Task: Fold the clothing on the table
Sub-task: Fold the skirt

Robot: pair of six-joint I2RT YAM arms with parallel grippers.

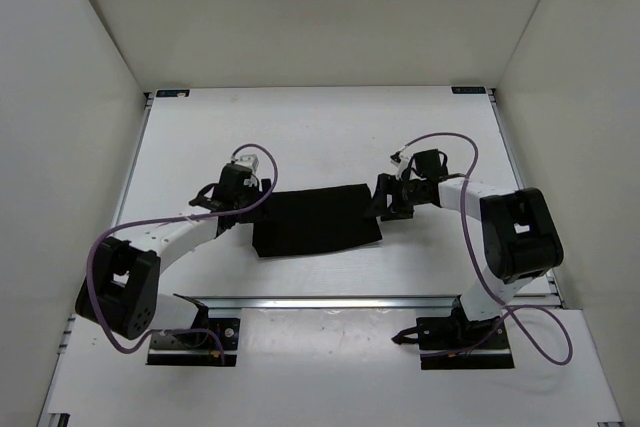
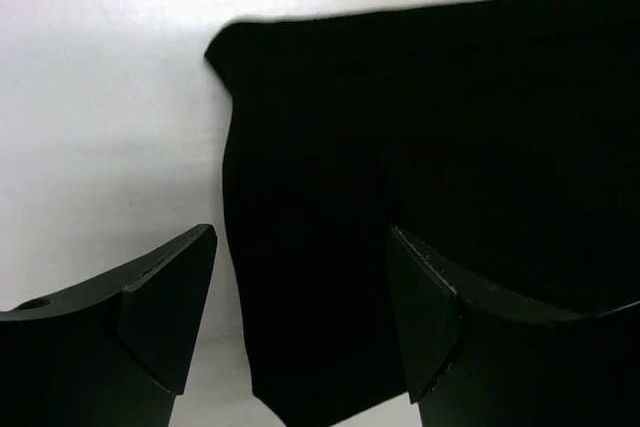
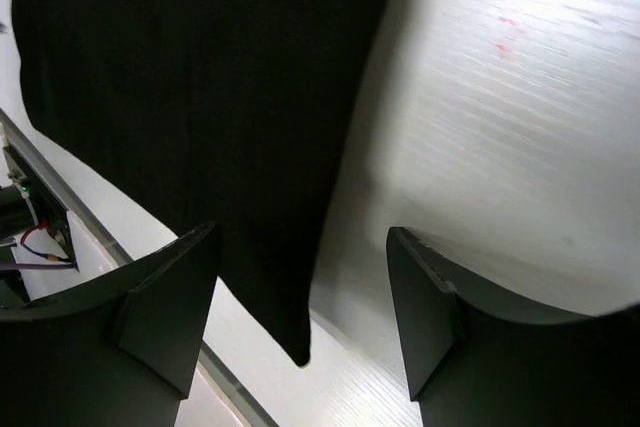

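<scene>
The black clothing (image 1: 315,219) lies flat in the middle of the white table (image 1: 320,127) as a roughly rectangular folded piece. My left gripper (image 1: 243,205) hovers at its left edge. In the left wrist view, that gripper (image 2: 301,230) is open over the cloth's (image 2: 430,127) left side and near corner, gripping nothing. My right gripper (image 1: 392,203) is at the cloth's right edge. In the right wrist view, it (image 3: 302,231) is open too, with the cloth's (image 3: 200,77) edge and a pointed corner below the gap and bare table (image 3: 500,127) beside it.
A silver rail (image 1: 350,302) runs along the table's near edge, just in front of the cloth; it also shows in the right wrist view (image 3: 60,187). White walls close in the table on the left, right and back. Purple cables loop from both arms.
</scene>
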